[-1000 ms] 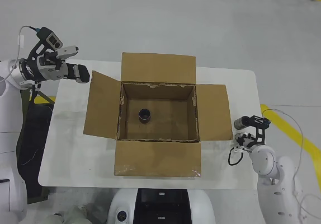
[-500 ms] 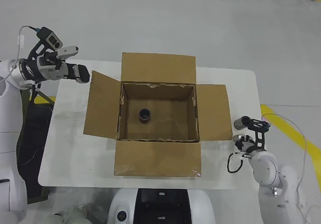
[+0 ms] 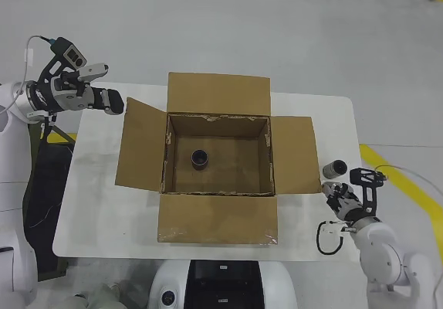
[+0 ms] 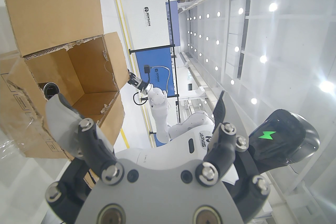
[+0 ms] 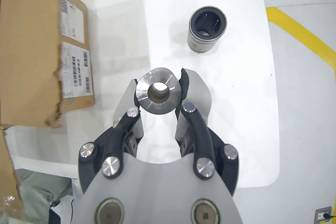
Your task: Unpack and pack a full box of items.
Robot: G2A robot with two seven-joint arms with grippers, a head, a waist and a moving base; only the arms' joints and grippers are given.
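An open cardboard box [image 3: 218,93] sits mid-table with its four flaps spread. One dark cylinder [image 3: 199,160] lies on its floor, also seen as a cylinder [image 4: 50,89] through the box's open top. My right gripper [image 5: 158,84] is shut on a shiny metal ring [image 5: 158,97] well above the table, right of the box [image 5: 29,25]. In the top view the right gripper [image 3: 336,191] is near the right flap. A steel bearing sleeve [image 5: 207,28] stands on the table just beyond it, the same sleeve [image 3: 334,168]. My left gripper [image 3: 113,101] hangs open over the table's far left corner, its fingers [image 4: 59,109] wide apart.
The white table [image 3: 98,201] has bare room left of the box and in a narrow strip on the right. A yellow floor line [image 3: 426,197] runs past the right edge. The box's right flap [image 3: 295,154] lies close to the right gripper.
The right arm has pulled back toward the table's near edge, away from the bearing sleeve, which stays in place. The left arm has not moved.
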